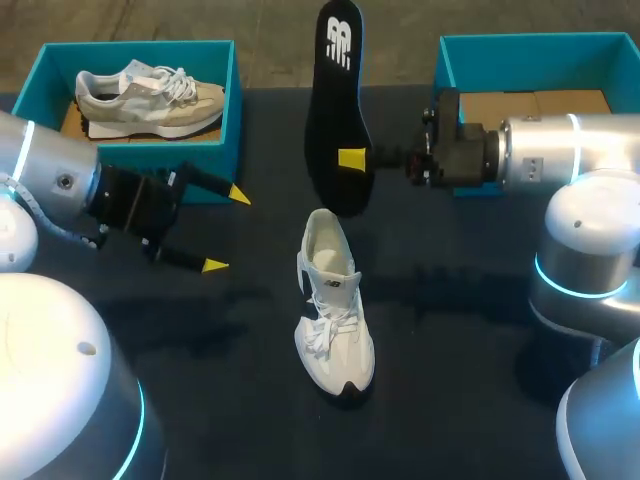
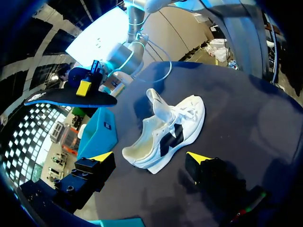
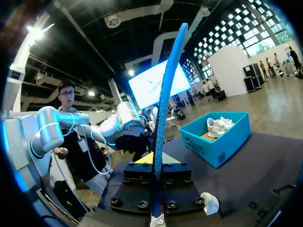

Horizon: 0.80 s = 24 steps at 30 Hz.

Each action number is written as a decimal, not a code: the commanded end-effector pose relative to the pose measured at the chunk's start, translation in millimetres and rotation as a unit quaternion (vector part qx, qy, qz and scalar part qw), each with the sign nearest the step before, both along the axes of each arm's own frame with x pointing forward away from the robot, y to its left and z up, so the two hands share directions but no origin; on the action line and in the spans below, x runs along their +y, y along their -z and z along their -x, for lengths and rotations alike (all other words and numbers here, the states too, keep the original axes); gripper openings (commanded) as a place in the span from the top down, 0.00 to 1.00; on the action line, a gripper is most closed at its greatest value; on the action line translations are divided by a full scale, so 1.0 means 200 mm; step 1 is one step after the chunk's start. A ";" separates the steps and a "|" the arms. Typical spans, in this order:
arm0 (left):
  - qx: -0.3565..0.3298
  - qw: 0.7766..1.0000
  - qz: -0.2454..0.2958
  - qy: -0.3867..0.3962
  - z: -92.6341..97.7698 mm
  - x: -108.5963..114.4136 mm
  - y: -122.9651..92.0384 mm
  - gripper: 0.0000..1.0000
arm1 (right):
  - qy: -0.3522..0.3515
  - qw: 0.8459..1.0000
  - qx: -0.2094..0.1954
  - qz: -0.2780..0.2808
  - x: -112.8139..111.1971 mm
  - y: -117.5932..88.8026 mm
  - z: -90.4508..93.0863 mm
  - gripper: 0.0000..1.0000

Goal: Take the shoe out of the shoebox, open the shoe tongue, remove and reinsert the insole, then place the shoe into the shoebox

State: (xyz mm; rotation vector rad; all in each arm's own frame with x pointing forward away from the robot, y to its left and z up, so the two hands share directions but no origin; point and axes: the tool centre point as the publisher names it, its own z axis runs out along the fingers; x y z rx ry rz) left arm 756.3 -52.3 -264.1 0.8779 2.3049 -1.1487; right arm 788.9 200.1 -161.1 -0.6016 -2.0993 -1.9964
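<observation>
A white shoe (image 1: 335, 310) lies on the dark table, toe towards me, its tongue pulled up. In the left wrist view the white shoe (image 2: 168, 130) lies just ahead of my open left gripper (image 2: 150, 158). In the head view that left gripper (image 1: 226, 230) hangs to the shoe's left, empty. My right gripper (image 1: 352, 158) is shut on a black insole (image 1: 338, 110), held in the air beyond the shoe's heel. The insole (image 3: 165, 94) stands edge-on between the right gripper's (image 3: 155, 161) jaws. It also shows as the raised insole (image 2: 71, 99).
A teal shoebox (image 1: 140, 48) at the back left holds a beige shoe (image 1: 150, 95). A second teal shoebox (image 1: 530, 42) at the back right sits behind my right arm, showing a bare cardboard floor. The left shoebox (image 3: 218, 142) also appears past the insole.
</observation>
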 end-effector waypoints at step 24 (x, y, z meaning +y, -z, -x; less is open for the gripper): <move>0.026 0.999 0.017 -0.043 -0.16 -0.08 0.24 0.00 | -0.034 0.998 -0.044 0.030 -0.01 0.39 -0.21 1.00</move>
